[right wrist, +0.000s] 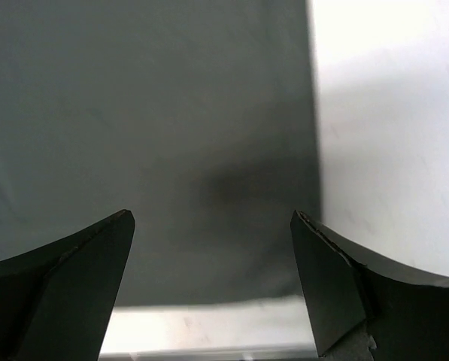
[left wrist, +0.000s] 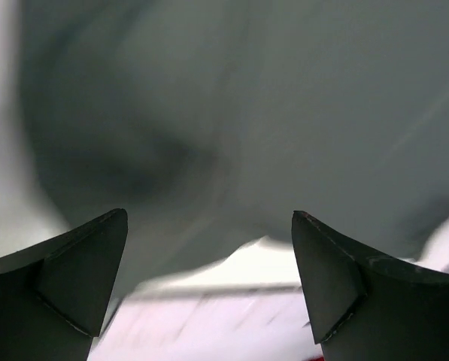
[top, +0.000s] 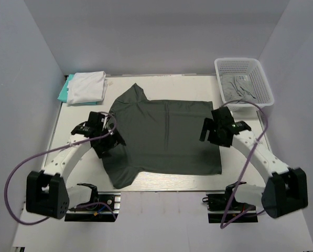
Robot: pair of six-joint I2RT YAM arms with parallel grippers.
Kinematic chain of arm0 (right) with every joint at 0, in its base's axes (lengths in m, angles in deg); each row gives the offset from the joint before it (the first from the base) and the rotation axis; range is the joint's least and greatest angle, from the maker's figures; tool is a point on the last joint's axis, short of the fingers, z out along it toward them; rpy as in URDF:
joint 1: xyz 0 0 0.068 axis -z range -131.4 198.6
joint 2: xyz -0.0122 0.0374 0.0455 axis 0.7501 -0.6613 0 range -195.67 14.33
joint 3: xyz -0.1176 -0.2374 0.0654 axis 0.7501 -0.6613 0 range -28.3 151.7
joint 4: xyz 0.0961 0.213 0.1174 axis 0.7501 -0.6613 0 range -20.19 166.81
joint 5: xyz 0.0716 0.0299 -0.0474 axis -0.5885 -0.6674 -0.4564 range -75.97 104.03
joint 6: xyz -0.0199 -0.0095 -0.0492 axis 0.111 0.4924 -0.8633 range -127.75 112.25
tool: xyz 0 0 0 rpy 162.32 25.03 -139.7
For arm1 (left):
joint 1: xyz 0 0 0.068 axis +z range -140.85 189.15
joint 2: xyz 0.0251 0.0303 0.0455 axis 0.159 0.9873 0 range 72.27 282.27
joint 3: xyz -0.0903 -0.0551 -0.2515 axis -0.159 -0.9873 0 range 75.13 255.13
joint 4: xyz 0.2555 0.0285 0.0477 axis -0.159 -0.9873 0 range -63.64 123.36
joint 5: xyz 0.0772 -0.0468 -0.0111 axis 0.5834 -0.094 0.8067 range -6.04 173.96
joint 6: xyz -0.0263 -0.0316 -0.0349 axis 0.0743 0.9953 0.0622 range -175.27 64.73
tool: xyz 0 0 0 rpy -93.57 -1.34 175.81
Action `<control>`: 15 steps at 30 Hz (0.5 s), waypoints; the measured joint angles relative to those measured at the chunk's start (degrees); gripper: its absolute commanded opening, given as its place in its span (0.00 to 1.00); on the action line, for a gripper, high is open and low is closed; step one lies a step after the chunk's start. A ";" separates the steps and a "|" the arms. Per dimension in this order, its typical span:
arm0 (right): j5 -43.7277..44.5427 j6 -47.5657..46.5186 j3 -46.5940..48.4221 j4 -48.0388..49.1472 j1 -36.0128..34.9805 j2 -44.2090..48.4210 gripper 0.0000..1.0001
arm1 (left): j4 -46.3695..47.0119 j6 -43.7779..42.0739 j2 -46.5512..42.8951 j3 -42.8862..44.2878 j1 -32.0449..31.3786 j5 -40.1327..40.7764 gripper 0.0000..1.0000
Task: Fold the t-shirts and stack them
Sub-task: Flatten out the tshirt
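A dark charcoal-grey t-shirt (top: 164,136) lies spread flat on the table, one sleeve pointing back left. My left gripper (top: 110,140) hovers over its left edge, open and empty; in the left wrist view the grey cloth (left wrist: 284,113) fills the top, blurred. My right gripper (top: 211,130) hovers over the shirt's right edge, open and empty; the right wrist view shows the cloth (right wrist: 149,128) with its edge beside bare table. A folded white t-shirt (top: 87,86) lies on a teal t-shirt (top: 65,89) at the back left. A lighter grey t-shirt (top: 240,86) sits in the basket.
A white plastic lattice basket (top: 261,79) stands at the back right corner. White walls close in the table on three sides. Purple cables loop beside both arm bases.
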 measured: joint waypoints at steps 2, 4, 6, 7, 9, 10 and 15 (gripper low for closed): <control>-1.16 -1.73 2.32 5.27 -0.11 -5.31 0.90 | 7.96 -0.31 4.17 1.01 -0.02 -1.66 1.00; -1.55 -3.04 4.48 9.53 -0.11 -10.67 0.90 | 12.57 -0.94 10.88 4.74 -0.02 -2.29 1.00; -1.42 -4.02 6.49 12.70 -0.07 -15.63 0.90 | 16.52 -1.70 17.53 8.76 -0.07 -2.21 1.00; -1.14 -4.55 8.07 13.88 -0.07 -18.82 0.90 | 18.10 -2.21 21.18 10.97 -0.07 -2.21 1.00; -0.42 -4.94 10.75 15.12 -0.07 -23.93 0.90 | 20.87 -2.75 27.41 14.14 -0.07 -2.03 1.00; -0.13 -4.92 12.26 15.63 -0.07 -26.53 0.90 | 21.75 -2.82 29.99 15.34 -0.07 -1.79 1.00; 0.22 -4.92 20.15 16.85 0.46 -39.67 0.90 | 21.62 -2.69 39.41 23.56 0.02 0.09 1.00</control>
